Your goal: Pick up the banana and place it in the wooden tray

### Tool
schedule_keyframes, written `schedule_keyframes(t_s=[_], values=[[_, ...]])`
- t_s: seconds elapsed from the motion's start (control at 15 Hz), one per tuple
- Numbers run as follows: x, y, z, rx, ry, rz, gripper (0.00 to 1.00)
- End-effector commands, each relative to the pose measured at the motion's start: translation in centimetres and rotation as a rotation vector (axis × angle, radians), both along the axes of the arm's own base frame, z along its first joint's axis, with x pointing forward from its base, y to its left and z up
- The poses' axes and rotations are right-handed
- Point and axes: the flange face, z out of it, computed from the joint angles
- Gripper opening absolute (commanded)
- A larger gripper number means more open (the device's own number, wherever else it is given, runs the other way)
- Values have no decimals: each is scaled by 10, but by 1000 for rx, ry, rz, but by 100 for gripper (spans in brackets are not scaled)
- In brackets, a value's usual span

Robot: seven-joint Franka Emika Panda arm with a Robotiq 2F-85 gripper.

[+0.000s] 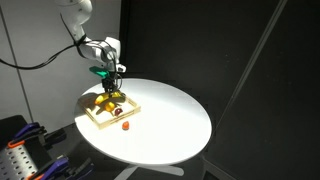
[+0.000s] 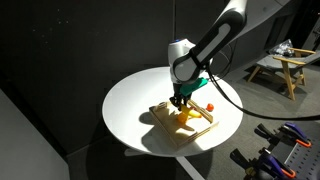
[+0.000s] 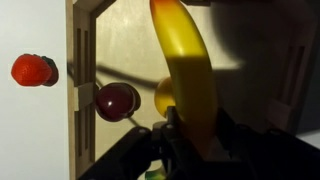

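We see the gripper (image 3: 200, 138) clenched on the banana (image 3: 185, 60) at its lower end, the fruit running up the middle of the wrist view over the wooden tray (image 3: 85, 60). At left, 1 small red object (image 3: 32, 70) lies outside the rim on the white table (image 3: 30, 130).

You were in a lab or a workshop, not a home. Black panels stood behind the round white table (image 1: 175, 115). Tools with red and blue handles (image 2: 288, 135) sat close beside it. A wooden chair (image 2: 282, 62) stood far back, in a bright corner.
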Motion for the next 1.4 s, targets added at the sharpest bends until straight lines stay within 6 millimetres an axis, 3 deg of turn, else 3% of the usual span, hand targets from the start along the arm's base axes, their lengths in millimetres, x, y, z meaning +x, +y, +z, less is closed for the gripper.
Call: schedule_keyframes(t_s=[0.0, 0.73, 0.8, 0.87, 0.93, 1.2, 1.33], values=[[5, 16, -6, -11, 5, 6, 16], [8, 35, -27, -7, 22, 39, 16], [9, 35, -28, -8, 23, 37, 35], [9, 34, -28, -9, 23, 36, 65], [9, 34, -28, -8, 25, 34, 66], [10, 33, -28, -6, 26, 34, 97], [10, 31, -23, -8, 26, 29, 100]])
